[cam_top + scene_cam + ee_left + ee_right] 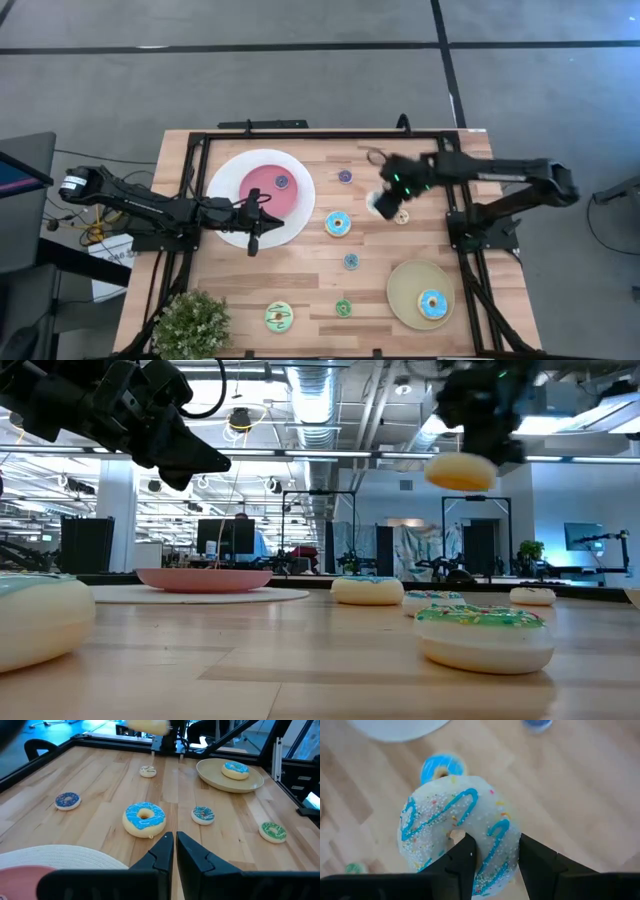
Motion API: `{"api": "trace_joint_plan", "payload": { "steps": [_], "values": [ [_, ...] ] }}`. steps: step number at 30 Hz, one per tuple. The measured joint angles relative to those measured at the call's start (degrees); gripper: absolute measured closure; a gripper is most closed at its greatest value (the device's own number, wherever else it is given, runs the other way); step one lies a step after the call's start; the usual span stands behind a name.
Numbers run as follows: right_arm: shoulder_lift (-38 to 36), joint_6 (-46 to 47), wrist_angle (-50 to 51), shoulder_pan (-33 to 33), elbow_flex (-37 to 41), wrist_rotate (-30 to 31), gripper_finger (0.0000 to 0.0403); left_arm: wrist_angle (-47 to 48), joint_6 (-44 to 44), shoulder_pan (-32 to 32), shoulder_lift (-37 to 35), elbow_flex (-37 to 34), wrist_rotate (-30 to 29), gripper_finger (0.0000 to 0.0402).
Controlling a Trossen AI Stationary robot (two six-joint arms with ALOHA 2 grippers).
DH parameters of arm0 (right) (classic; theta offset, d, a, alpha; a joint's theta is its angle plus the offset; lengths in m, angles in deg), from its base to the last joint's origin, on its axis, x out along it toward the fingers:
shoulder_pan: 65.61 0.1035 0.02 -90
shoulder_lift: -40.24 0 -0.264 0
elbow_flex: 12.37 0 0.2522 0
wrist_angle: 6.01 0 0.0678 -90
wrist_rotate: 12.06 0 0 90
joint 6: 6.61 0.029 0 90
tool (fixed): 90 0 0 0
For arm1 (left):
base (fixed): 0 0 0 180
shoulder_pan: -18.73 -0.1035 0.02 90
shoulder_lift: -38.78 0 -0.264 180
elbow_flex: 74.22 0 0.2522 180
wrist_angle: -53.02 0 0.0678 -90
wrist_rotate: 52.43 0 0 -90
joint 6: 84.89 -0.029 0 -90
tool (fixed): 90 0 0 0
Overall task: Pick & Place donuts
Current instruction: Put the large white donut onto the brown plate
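My right gripper point(385, 203) is shut on a white donut with blue drizzle and sprinkles point(457, 827) and holds it high above the table's right-middle, as the low view shows point(460, 470). My left gripper point(175, 842) is shut and empty above the white plate's point(225, 170) near-right rim. On the wood lie a large blue donut point(338, 224), a pale green one point(279, 317), and small purple point(345, 176), teal point(351, 261), green point(343, 307) and tan point(401, 216) ones. Another blue donut point(432, 304) lies on the tan plate point(405, 285). A small purple donut point(282, 181) lies on the white plate's pink centre. My right gripper pinches one side of the white donut's ring point(492, 852), with one finger point(465, 852) in the hole and the other point(535, 860) outside the rim. The fingers come steeply from above. The donut is lifted well clear of the table, its iced face toward the wrist.
A small potted plant point(190, 322) stands at the near-left corner. A black frame point(320, 135) runs around the wooden table's edges. Bare wood lies between the two plates around the scattered donuts.
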Motion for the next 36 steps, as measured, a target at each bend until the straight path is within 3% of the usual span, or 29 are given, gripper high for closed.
{"api": "trace_joint_plan", "payload": {
  "steps": [7,22,26,36],
  "values": [
    [-5.04,18.85,1.16,16.62,6.03,6.48,0.0276,-0.03,-1.49,0.00,0.00,0.00,-0.28,0.0388],
    [-4.03,56.51,-0.42,48.00,16.54,7.49,0.0276,-0.03,-1.46,0.00,0.00,0.00,-4.52,0.0388],
    [-1.71,62.93,0.35,51.97,17.01,8.29,0.0276,-0.03,-1.44,0.01,0.00,0.00,-4.52,0.0388],
    [5.32,63.96,0.19,53.44,17.01,8.03,0.0276,-0.07,-1.25,0.00,0.00,0.00,-4.57,0.0388]
  ]
}}
